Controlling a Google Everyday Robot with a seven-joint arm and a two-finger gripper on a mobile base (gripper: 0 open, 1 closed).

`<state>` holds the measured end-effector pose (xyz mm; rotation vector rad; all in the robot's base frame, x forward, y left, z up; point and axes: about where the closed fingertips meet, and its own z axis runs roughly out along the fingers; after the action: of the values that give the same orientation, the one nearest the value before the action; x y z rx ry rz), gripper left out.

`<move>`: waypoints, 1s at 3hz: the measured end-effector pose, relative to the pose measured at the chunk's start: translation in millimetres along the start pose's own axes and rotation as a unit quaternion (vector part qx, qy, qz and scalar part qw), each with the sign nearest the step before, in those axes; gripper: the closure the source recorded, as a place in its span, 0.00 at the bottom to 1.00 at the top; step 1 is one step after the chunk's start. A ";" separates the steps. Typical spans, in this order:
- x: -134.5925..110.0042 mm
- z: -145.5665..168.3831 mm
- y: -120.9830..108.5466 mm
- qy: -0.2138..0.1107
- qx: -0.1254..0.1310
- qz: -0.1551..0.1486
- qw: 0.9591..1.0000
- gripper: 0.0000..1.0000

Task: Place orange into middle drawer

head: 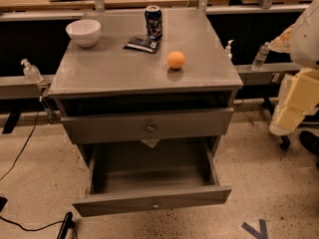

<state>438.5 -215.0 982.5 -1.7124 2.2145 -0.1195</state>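
Note:
The orange (175, 59) sits on the grey cabinet top (114, 68), right of centre, near the front edge. The middle drawer (152, 202) is pulled far out below, and its deep tray (149, 171) holds nothing that I can see. Its narrow front panel has a small central knob (156, 203). Only white and yellowish parts of my arm (298, 96) show at the right edge, level with the cabinet. My gripper is in view there, and nothing is touching the orange.
The drawer above (149, 126), with a taller front and a bigger knob, is slightly open. A white bowl (83, 32), a soda can (153, 22) and a dark packet (142, 44) stand at the back of the top. Cables and a dark object (65, 226) lie on the floor at left.

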 end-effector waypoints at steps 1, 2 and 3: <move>0.0 0.0 0.0 0.000 0.000 0.000 1.000 0.00; -4.0 22.0 -30.9 0.009 0.008 0.007 1.000 0.00; -24.0 71.3 -101.5 -0.041 0.014 0.032 0.999 0.00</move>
<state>559.9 -209.7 947.9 -1.6008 2.1945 -0.0639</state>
